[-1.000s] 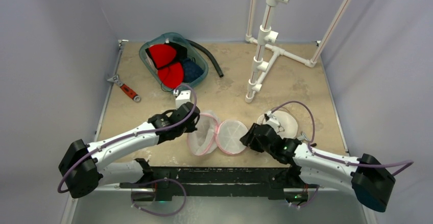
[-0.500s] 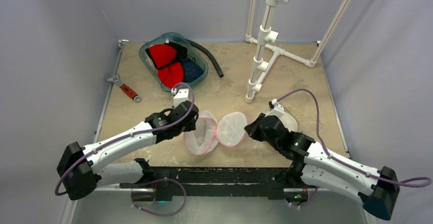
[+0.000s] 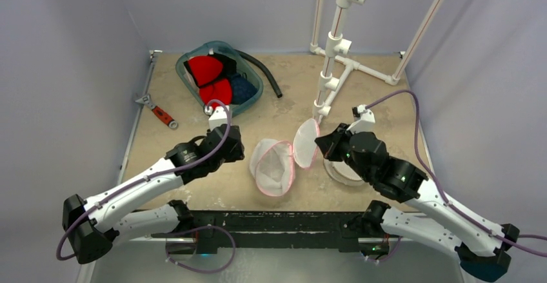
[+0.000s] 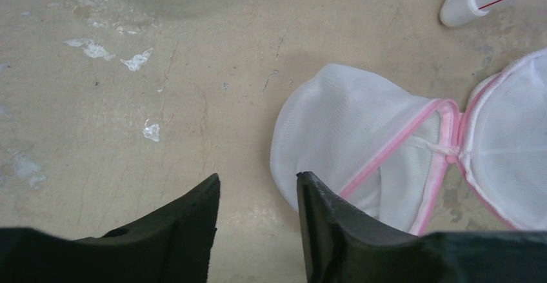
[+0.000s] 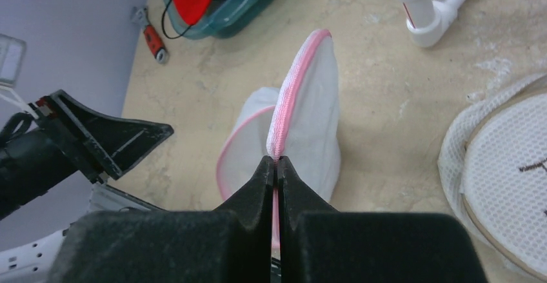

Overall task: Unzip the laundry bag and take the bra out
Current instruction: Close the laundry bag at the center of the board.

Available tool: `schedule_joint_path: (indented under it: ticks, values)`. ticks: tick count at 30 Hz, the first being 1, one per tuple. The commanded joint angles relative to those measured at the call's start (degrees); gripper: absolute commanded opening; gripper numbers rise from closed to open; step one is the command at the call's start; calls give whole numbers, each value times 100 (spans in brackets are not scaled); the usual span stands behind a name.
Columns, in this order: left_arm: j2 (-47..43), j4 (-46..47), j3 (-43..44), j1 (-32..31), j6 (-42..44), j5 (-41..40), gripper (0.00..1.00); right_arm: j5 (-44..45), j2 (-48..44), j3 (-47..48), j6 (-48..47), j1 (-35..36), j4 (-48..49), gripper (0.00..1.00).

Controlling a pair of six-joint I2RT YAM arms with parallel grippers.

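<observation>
**Lifting the bag [image 3: 274, 165] open**

At the centre of the top view the right gripper [image 5: 276, 160] is clamped on the pink rim of the flap [image 5: 309, 102], standing it upright. The left gripper [image 4: 258, 189] hovers just left of the lower half [image 4: 335, 122], jaws apart and holding nothing. The red bra shows in the basket at the back left; the open bag looks empty. The unzipping looks done. Next, the left gripper likely must reach in and pinch the bag's fabric while the flap is held clear.

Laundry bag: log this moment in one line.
right tool: shut on laundry bag rim | left tool: open, empty | bag: unzipped
</observation>
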Motion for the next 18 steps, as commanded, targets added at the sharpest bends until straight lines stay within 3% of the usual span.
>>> schedule_joint_path:
  ticks: [1,6,18]
  values:
    - [-463,240,110,24,225,164,50,-307,196,479,-572,-15,20,0]
    - [-1346,1354,-589,25,287,938,77,-781,635,622,-760,-15,397,0]
    - [-1489,3134,-1542,18,-123,2485,77,-1691,1593,557,-2351,-9,1067,0]
